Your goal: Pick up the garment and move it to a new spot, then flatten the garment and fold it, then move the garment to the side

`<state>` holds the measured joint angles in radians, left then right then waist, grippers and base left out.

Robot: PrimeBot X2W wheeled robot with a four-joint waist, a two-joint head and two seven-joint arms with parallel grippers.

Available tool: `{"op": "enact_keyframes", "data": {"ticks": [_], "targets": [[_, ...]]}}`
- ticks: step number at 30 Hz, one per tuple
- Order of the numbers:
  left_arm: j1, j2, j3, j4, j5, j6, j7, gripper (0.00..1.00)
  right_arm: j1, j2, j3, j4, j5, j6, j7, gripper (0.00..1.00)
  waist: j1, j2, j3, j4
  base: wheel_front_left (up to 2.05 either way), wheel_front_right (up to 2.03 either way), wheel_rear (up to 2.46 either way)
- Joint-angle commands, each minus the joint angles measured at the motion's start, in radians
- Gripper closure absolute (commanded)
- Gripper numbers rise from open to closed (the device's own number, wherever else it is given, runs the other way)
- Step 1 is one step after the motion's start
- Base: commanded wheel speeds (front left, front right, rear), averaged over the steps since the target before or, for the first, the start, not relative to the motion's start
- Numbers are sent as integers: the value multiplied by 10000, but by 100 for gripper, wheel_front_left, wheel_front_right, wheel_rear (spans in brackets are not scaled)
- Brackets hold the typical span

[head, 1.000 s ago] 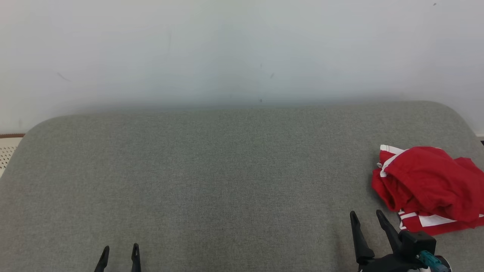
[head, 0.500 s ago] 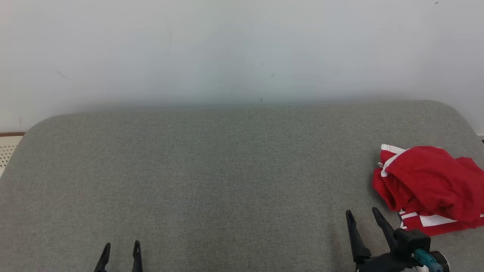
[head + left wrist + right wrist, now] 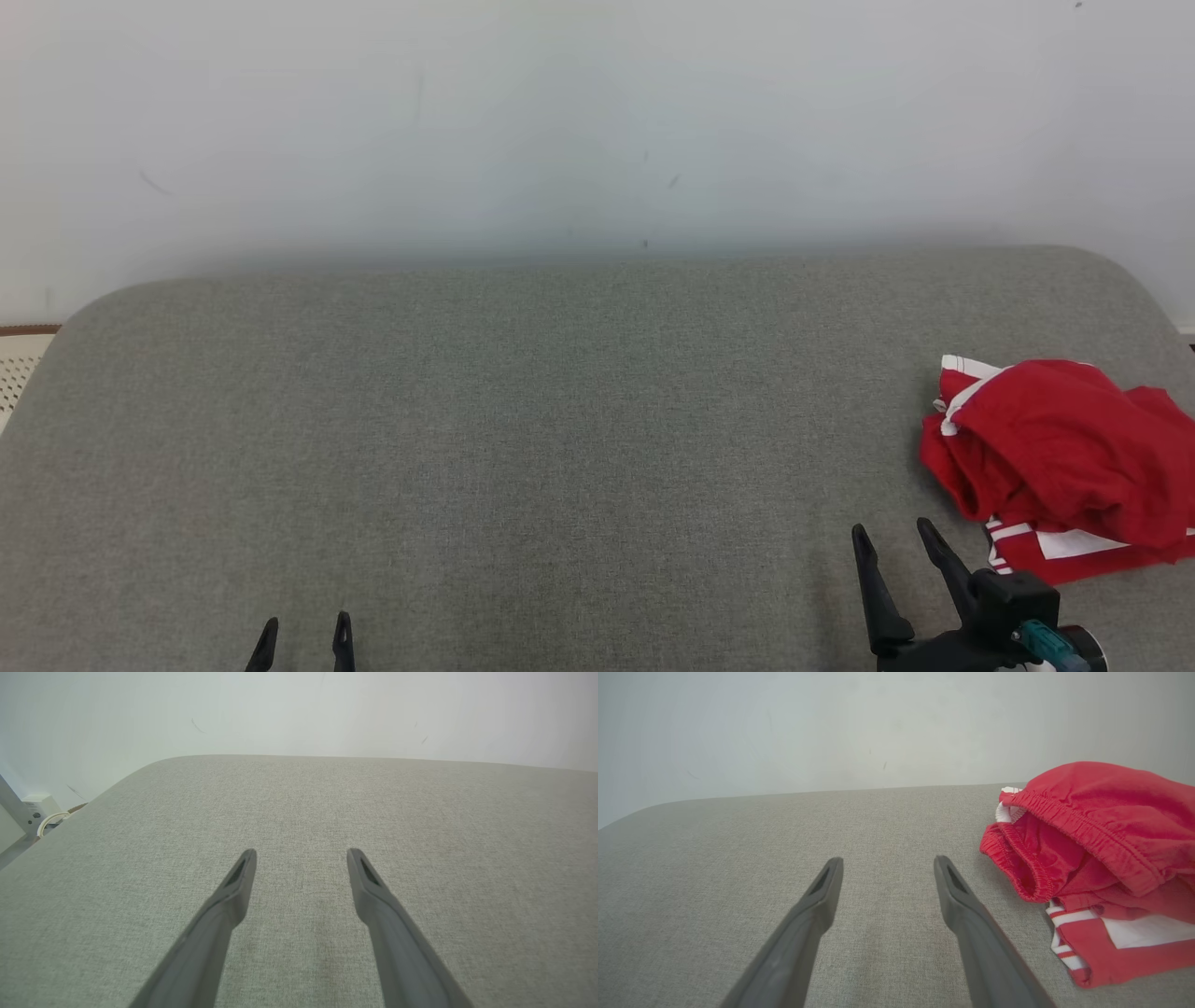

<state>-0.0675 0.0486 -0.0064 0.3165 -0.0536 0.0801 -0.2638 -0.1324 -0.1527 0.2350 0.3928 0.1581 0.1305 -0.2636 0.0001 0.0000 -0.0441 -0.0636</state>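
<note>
A crumpled red garment (image 3: 1060, 462) with white stripes and an elastic waistband lies at the right edge of the grey padded surface (image 3: 560, 420); the right wrist view has the garment (image 3: 1097, 849) at its right. My right gripper (image 3: 892, 534) stands open just left of it, apart from the cloth, nothing between its fingers. In its own view the right gripper (image 3: 887, 864) hovers over bare fabric. My left gripper (image 3: 306, 625) is open at the lower left, far from the garment, and the left gripper (image 3: 301, 855) holds nothing in its wrist view.
A pale wall (image 3: 597, 121) rises right behind the grey surface. The surface's corners are rounded; its left edge drops to a floor with a white perforated object (image 3: 14, 369). A white box and cable (image 3: 42, 812) sit beyond the left corner.
My left gripper has sunk slightly toward the bottom edge of the head view. My right gripper has drifted a little left and down. The garment lies as before.
</note>
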Motion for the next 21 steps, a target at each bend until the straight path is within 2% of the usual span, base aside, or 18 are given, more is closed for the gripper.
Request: {"op": "enact_keyframes", "data": {"ticks": [1,21], "targets": [[-163,18,40,-131,14,-22,0,0,-217,-4,-34,-150,-29,0,-2,0,0,0,4,13,0,0,0],[-223,21,121,-201,-44,-182,-1,0,-251,-16,17,-220,9,0,-2,0,0,0,33,68,0,0,0]]}}
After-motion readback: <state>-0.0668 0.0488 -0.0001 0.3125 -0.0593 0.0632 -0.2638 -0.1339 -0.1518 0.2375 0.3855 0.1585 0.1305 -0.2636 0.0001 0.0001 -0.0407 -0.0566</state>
